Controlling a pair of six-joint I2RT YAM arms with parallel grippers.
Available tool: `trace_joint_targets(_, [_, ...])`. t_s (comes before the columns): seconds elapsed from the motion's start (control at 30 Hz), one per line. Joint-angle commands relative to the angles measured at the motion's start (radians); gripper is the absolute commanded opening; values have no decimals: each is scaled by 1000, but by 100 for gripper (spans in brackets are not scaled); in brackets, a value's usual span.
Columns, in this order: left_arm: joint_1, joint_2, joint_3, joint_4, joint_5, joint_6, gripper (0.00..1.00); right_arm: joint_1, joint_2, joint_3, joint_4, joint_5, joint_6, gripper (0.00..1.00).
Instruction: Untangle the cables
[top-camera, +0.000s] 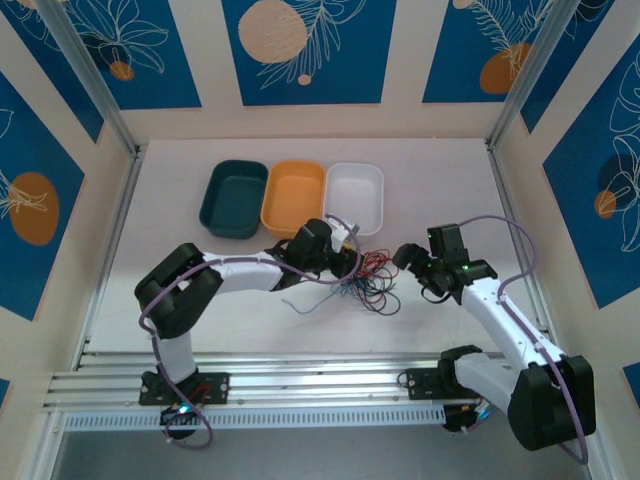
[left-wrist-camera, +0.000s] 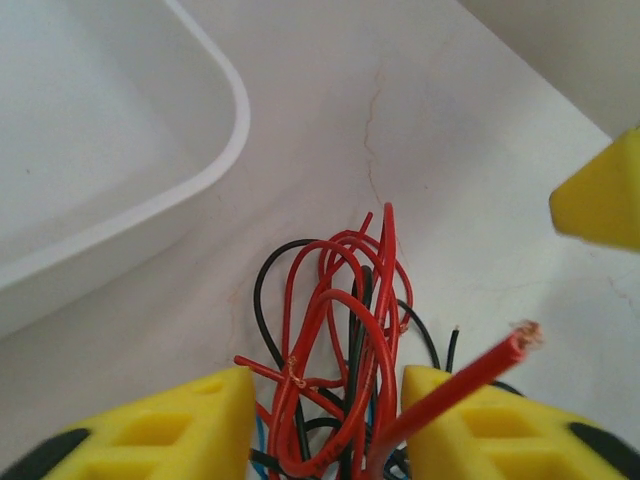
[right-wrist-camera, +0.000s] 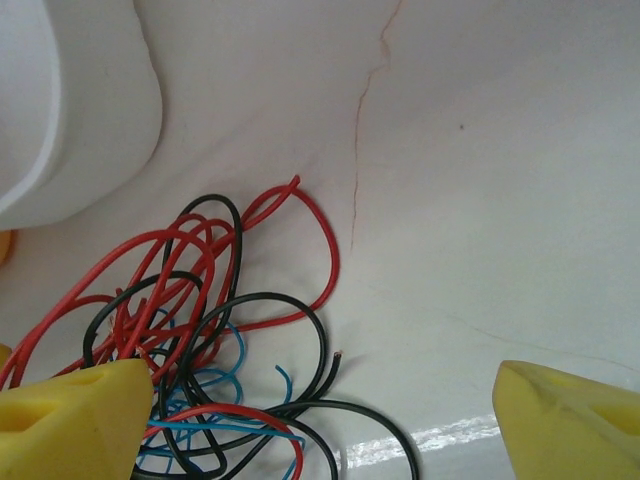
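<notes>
The cables lie in one tangled heap of thin red, black and blue strands on the white table, between my two grippers. My left gripper is at the heap's left side. In its wrist view the left gripper has its yellow fingers pressed against a bunch of red and black cables, and one red end sticks out over the right finger. My right gripper is at the heap's right side. It stands wide open, its left fingertip beside the cables, with cables and some bare table between its fingers.
Three trays stand side by side behind the heap: teal, orange and white. The white tray's rim is close to the left gripper. A yellow fingertip of the right gripper shows at the right of the left wrist view.
</notes>
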Motion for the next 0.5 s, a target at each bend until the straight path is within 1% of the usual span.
trace_joint_targets(0.0, [-11, 7, 7, 31, 35, -30, 29, 26, 29, 15, 0, -36, 24, 88])
trace_joint_targets(0.17, [-14, -20, -21, 29, 30, -58, 4, 58, 90, 42, 20, -91, 51, 85])
trace_joint_targets(0.3, [-14, -81, -83, 29, 24, -76, 0, 98, 128, 73, 6, -104, 59, 83])
trace_joint_targets(0.47, [-12, -182, -168, -3, -4, -108, 0, 148, 157, 103, -24, -114, 64, 78])
